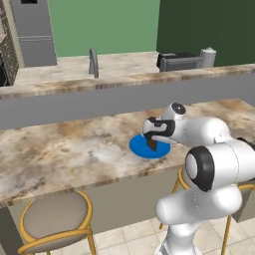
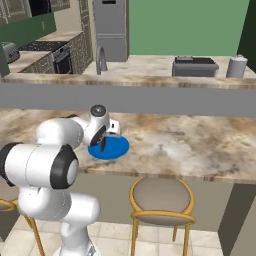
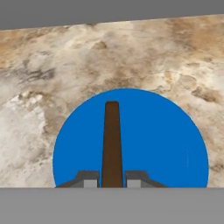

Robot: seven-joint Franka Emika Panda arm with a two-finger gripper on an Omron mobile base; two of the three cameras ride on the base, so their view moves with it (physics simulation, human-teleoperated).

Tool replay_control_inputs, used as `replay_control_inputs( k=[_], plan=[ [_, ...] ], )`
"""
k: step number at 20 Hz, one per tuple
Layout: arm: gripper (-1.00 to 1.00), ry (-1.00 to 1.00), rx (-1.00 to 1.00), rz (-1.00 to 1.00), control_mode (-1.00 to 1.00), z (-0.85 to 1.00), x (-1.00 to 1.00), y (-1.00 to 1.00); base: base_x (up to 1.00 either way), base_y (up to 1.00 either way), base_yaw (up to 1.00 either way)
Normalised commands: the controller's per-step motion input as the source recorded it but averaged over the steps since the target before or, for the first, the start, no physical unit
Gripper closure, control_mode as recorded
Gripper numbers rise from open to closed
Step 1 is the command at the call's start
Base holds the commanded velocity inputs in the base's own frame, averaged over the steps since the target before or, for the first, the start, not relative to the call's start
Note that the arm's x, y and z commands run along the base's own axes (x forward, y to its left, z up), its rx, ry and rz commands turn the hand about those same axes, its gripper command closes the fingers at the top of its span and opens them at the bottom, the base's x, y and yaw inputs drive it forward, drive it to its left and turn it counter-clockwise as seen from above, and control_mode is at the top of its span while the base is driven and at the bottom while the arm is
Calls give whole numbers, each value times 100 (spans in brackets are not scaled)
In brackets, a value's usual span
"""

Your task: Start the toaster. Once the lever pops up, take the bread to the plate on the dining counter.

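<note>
Bread slice edge-on at the blue plate, tool open around it

The tool [image 3: 112,179] is open around the bread [image 3: 112,140], its two fingers just clear of the slice's near end. In the hand view the thin dark brown slice runs straight from 6 o'clock up toward 12, seen on its narrow edge, with its far end near the far rim of the plate [image 3: 166,144]. The plate lies flat on the dining counter [image 3: 78,57], directly beyond the tool. In the left base view the bread [image 1: 152,145] is below the tool [image 1: 154,141] with its long axis pointing down at the plate [image 1: 139,147]. Whether its lower end touches the plate I cannot tell. The coming move looks like backing the open tool away from the bread, since the plate already sits squarely under the slice.
</note>
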Motion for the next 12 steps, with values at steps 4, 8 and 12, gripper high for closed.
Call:
replay_control_inputs(
  k=[4, 8, 12],
  plan=[
    [100, 0, 0, 0, -100, -22, 0, 0, 0, 0, 0],
    [100, 0, 0, 0, -100, -19, 1, 0, 0, 0, 0],
    [-100, 0, 0, 0, -100, -4, 1, 0, 0, 0, 0]
  ],
)
